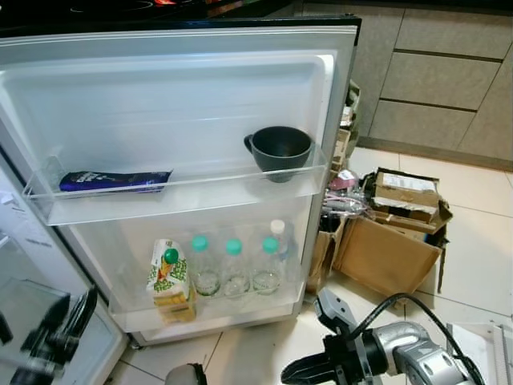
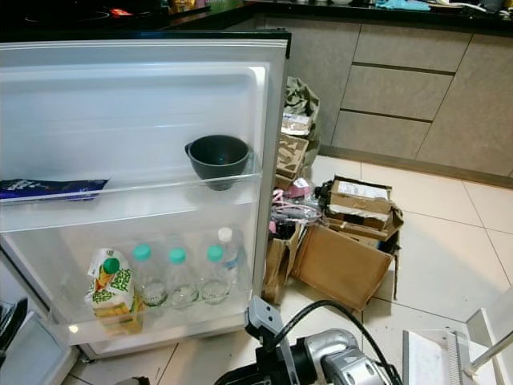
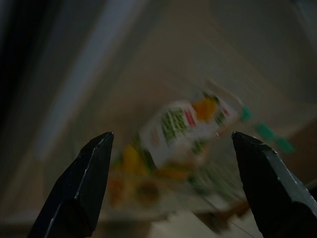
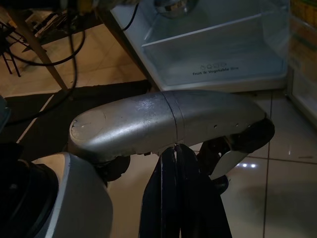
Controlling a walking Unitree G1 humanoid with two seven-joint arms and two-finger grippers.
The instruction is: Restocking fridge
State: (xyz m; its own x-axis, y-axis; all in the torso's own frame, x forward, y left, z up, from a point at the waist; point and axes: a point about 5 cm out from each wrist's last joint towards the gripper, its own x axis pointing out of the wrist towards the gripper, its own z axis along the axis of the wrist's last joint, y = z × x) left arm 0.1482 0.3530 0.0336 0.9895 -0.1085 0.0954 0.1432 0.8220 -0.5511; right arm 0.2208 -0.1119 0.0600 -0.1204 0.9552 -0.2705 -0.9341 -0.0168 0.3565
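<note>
Nearest the camera, the right tool [image 1: 300, 373] is hanging low over the tiled floor [image 1: 473, 249] in front of the open fridge door [image 1: 184, 104], its two black fingers [image 4: 173, 198] lying pressed together with nothing between them, pointing toward the robot's left. The left tool [image 3: 171, 186] is sitting low at the robot's left, just beside the door's bottom corner, its fingers spread wide apart and gripping nothing; in the left wrist view it is looking straight at the juice carton [image 1: 169, 280], which is blurred there and apart from both fingertips. That carton is standing upright at the left end of the door's lower shelf [image 1: 216, 309], and just beside it, toward the right end, three water bottles [image 1: 234, 269] with green caps are standing in a row, with a white-capped bottle [image 1: 278, 234] behind the last of them. Higher up, the upper door shelf [image 1: 184, 196] is carrying a dark blue packet [image 1: 115, 180] lying flat near its left end and a dark bowl [image 1: 279, 150] sitting at its right end. Farther off, past the door's right edge, open cardboard boxes [image 1: 385, 241] are lying on the floor, and grey cabinet drawers [image 1: 437, 80] are lining the far wall.
</note>
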